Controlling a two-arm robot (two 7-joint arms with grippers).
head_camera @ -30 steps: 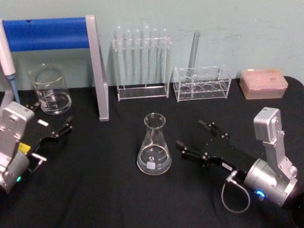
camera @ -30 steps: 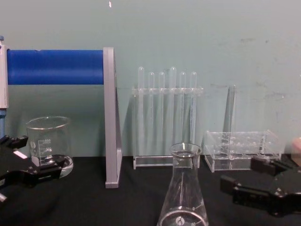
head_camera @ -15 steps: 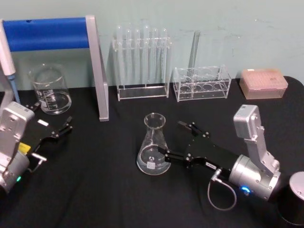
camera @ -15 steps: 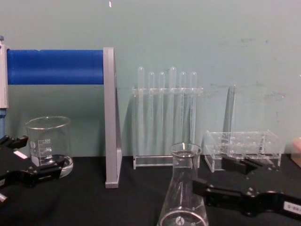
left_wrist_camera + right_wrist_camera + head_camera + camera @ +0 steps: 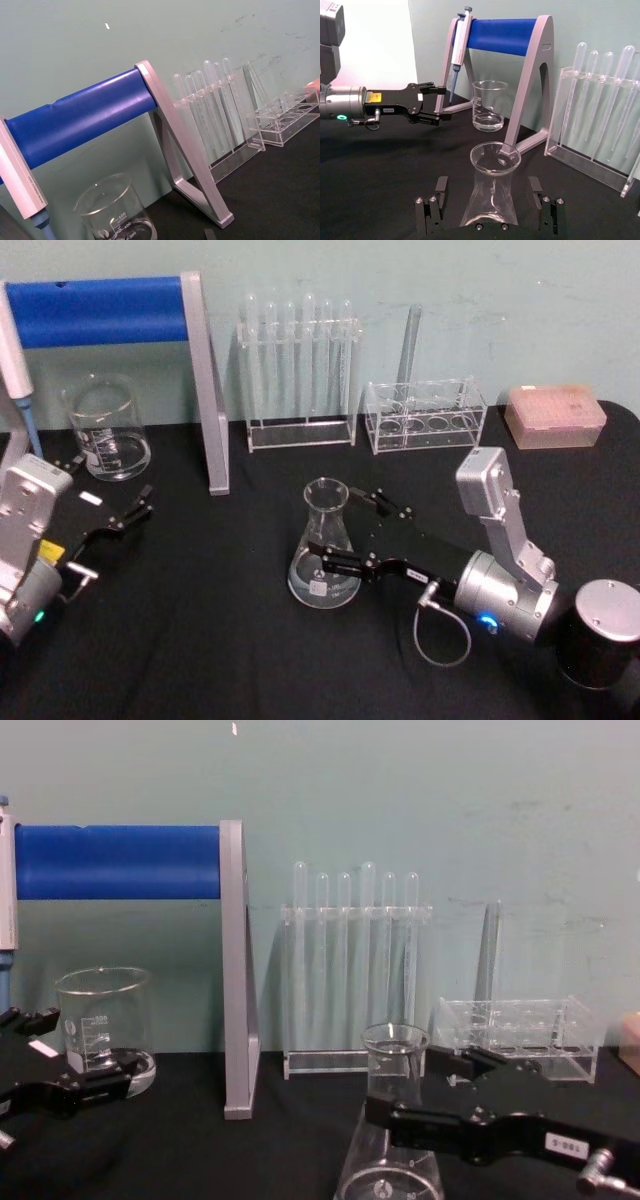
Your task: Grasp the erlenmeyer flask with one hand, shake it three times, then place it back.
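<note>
In the head view, bare black tabletop point(image 5: 220, 640) is seen across the lower centre and left of centre, between the flask point(image 5: 320, 535) and the left gripper point(image 5: 110, 482); a gripper could be passed there. The flask is straddled by the spread fingers of the right gripper point(image 5: 346, 530), so its right side is taken up by that arm. Above it, a free strip is left before the rack of tubes point(image 5: 300, 430) and the low clear rack point(image 5: 425, 420). The upper left is blocked by the grey and blue stand point(image 5: 205, 390) and the beaker point(image 5: 105, 430), with the left gripper just below them, fingers apart. A pink box point(image 5: 555, 415) is set in the upper right corner.
</note>
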